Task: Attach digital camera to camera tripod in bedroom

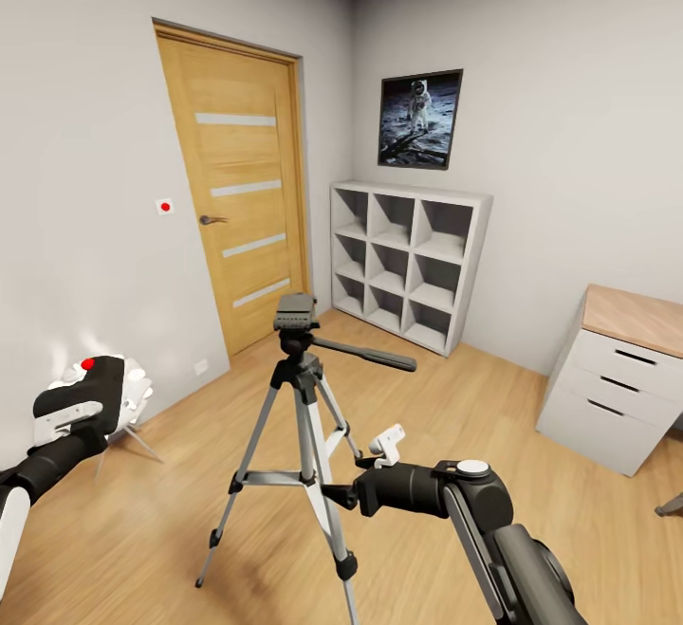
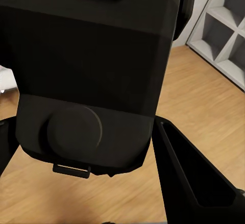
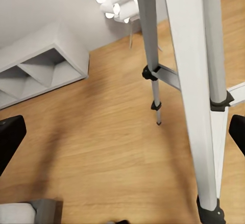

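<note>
1. My left gripper (image 1: pixel 90 397) is clamped on the digital camera (image 1: pixel 100 388), held up by the white wall, left of the camera tripod (image 1: pixel 302 416).
2. My right gripper (image 1: pixel 343 492) sits spread at a silver tripod leg (image 3: pixel 196 96), fingers apart.
3. The tripod stands on the wood floor (image 1: pixel 455 397) before the oak door (image 1: pixel 237 189).

A: What do the arms look like?
B: Both are matte black and cylindrical; the right arm (image 1: pixel 474 502) carries a round white-grey joint cap.

A: And each tool?
B: The left tool (image 1: pixel 81 407) and right tool (image 1: pixel 387 445) bear white clips.
</note>
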### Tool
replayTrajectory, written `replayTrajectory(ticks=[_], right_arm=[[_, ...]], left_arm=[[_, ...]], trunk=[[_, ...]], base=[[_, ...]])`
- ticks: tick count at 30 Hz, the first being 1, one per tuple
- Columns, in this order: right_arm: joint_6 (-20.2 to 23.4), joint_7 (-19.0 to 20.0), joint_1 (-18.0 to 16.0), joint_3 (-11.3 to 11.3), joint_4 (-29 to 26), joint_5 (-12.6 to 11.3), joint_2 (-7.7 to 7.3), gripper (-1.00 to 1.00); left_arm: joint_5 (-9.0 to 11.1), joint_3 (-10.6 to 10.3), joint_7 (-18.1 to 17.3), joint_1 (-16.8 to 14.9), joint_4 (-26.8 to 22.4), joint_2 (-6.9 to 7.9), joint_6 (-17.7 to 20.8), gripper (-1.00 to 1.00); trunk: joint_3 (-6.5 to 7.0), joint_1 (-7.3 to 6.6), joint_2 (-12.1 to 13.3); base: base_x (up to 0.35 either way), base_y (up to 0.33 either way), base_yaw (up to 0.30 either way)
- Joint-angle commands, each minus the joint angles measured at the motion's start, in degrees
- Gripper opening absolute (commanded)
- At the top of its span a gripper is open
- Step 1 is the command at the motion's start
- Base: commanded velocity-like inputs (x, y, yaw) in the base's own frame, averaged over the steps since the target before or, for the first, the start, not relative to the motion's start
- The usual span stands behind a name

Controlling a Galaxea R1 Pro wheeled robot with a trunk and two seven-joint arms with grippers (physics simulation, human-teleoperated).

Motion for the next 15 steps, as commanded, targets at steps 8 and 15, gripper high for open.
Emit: replayTrajectory(ticks=[8,15], right_arm=[[0.31,0.3,-0.06,0.23,-0.07,0.26,0.0,1.0],[0.31,0.3,-0.06,0.38,-0.06,0.26,-0.01,1.0]], left_arm=[[0.26,0.11,-0.35,-0.06,-0.05,-0.01,0.5,-1.0],[0.21,0.11,-0.33,-0.06,-0.05,-0.01,0.5,-1.0]], trunk=[[-0.13,0.04,-0.14],[-0.13,0.04,-0.14]], base=[[0.033,0.048,0.0],[0.089,0.101,0.0]])
